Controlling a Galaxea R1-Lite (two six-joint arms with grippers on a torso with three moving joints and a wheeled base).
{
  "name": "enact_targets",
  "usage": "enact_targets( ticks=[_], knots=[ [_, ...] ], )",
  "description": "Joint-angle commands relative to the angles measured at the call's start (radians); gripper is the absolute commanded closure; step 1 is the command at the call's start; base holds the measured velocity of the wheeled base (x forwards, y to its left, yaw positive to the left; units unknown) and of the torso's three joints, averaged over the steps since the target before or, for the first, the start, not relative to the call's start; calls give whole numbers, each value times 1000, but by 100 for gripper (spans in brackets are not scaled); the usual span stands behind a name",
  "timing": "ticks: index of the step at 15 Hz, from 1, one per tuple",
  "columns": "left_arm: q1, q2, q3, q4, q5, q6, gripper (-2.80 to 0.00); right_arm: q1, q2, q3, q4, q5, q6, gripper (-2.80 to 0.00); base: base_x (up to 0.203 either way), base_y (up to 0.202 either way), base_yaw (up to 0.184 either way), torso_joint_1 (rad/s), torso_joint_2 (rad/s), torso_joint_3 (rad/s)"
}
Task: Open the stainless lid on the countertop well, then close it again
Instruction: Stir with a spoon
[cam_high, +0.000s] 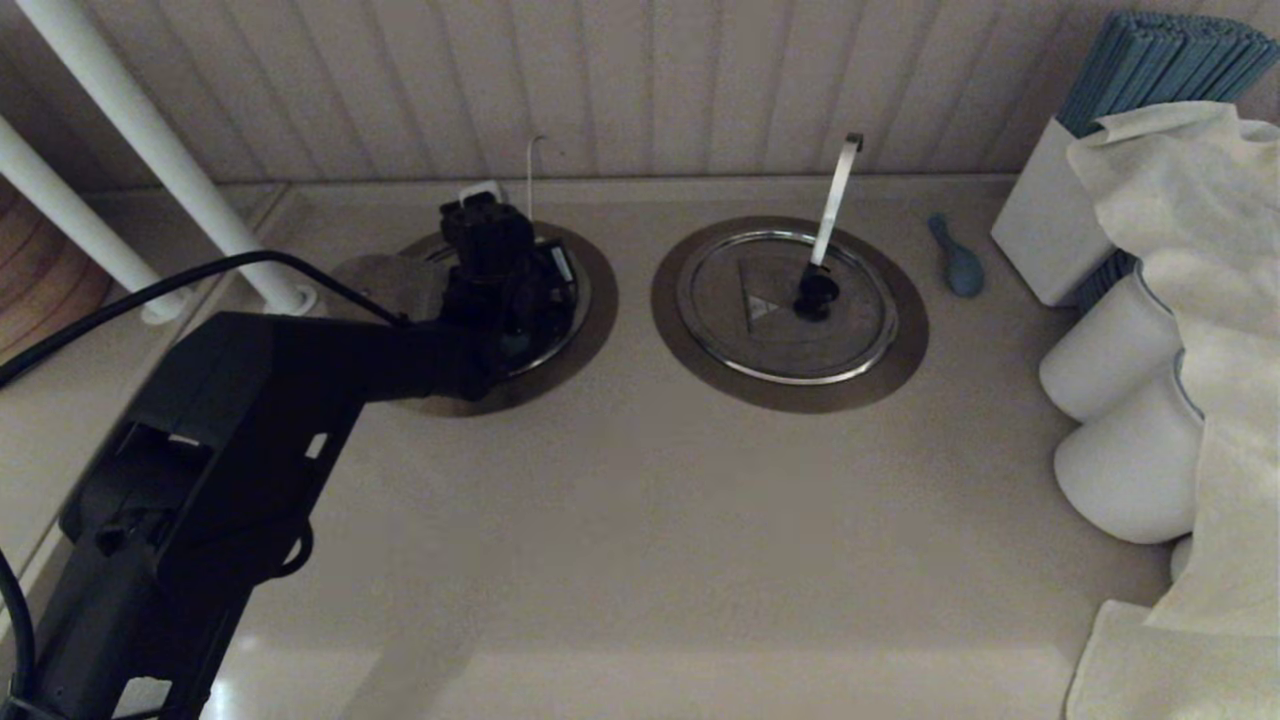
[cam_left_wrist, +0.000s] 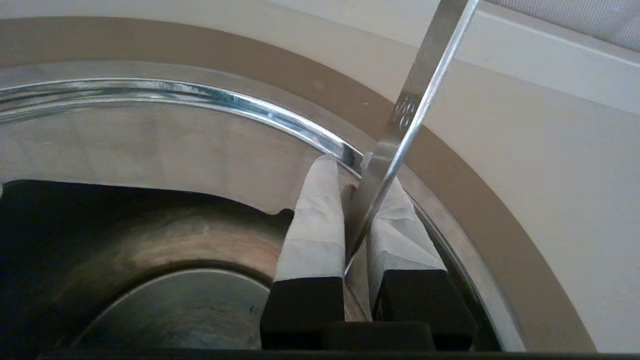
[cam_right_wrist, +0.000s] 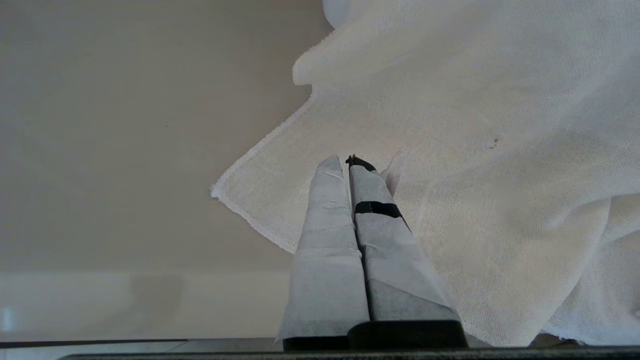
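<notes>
The countertop well (cam_high: 597, 300) with the thin curl-hooked ladle handle (cam_high: 530, 170) is the left one of two. My left gripper (cam_high: 481, 192) reaches across it, taped fingertips at the far rim. In the left wrist view the stainless lid (cam_left_wrist: 150, 150) is off the opening, and the dark inside of the well (cam_left_wrist: 150, 300) shows. The left gripper (cam_left_wrist: 350, 172) is nearly shut; the ladle handle (cam_left_wrist: 415, 105) runs down between the fingers. My right gripper (cam_right_wrist: 348, 161) hangs shut over a white cloth, out of the head view.
The twin well (cam_high: 900, 340) to the right has its lid (cam_high: 740, 330) down and a broad slanted handle (cam_high: 838, 195). A blue spoon (cam_high: 957, 258), white jars (cam_high: 1120, 350), a box (cam_high: 1040, 230) and a draped cloth (cam_high: 1230, 330) crowd the right side. White pipes (cam_high: 150, 140) stand at back left.
</notes>
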Motion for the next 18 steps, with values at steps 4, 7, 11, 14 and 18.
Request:
enact_targets(
  ticks=[4,7,11,14,18],
  knots=[
    [14,-58,0,-9,5,-5,0,0,0,0,0,0,-1,0,0,0,0,0,0,0],
    [53,-119,13,-8,6,-24,0,0,0,0,0,0,-1,0,0,0,0,0,0,0],
    [61,-158,63,-8,0,-29,0,0,0,0,0,0,-1,0,0,0,0,0,0,0],
    [60,-233,129,-7,-7,-29,0,0,0,0,0,0,-1,0,0,0,0,0,0,0],
    [47,-340,247,-6,-66,-27,0,2,0,0,0,0,-1,0,0,0,0,0,0,0]
  ],
)
